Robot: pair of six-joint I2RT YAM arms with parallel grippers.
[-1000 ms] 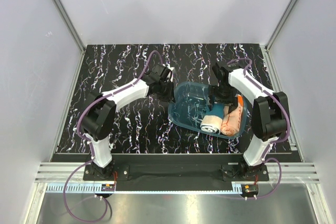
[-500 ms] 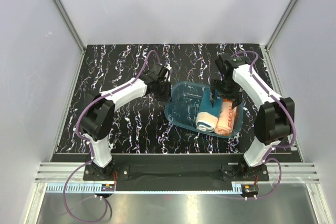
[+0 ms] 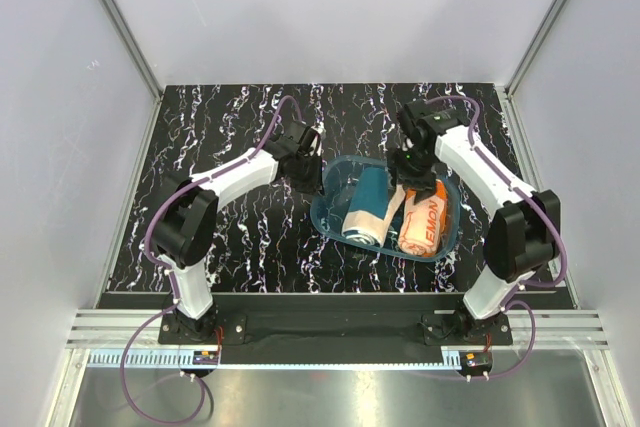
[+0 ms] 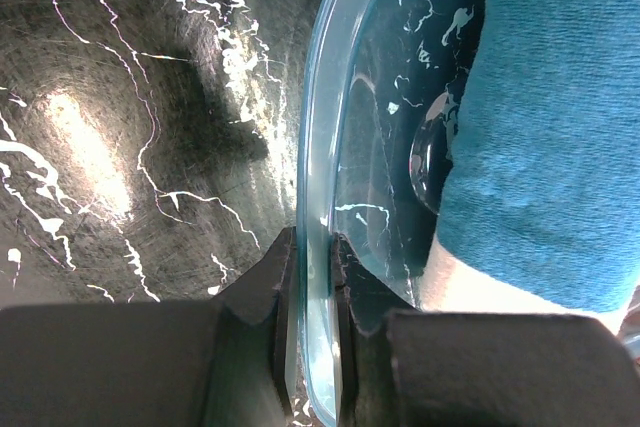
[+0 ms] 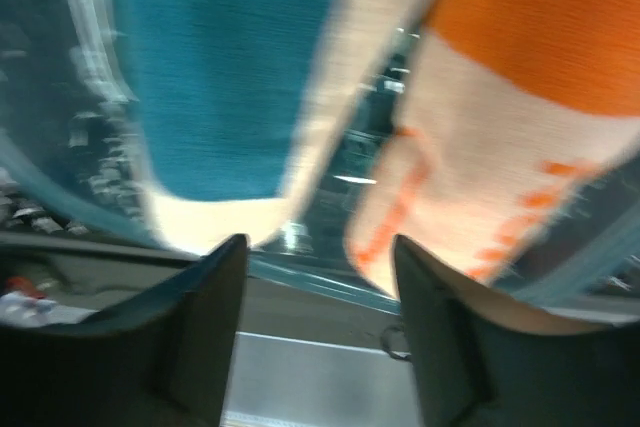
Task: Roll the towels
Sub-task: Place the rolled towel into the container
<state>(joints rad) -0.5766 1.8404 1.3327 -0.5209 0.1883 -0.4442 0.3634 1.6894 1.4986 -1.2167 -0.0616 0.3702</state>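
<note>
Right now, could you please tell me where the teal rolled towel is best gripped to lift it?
Probably mid-length on the teal towel, from straight above, fingers closing across the roll. It lies slanted on its side in the blue tray, and a gap beside the orange towel leaves room for one finger.

**Teal and orange on black marble**

The teal towel (image 3: pixel 367 204) shows a cream underside; the orange towel (image 3: pixel 423 222) has peach bands with orange lettering. The tray (image 3: pixel 314 210) is translucent blue. The table (image 3: pixel 230 127) is black, veined white and purple
</note>
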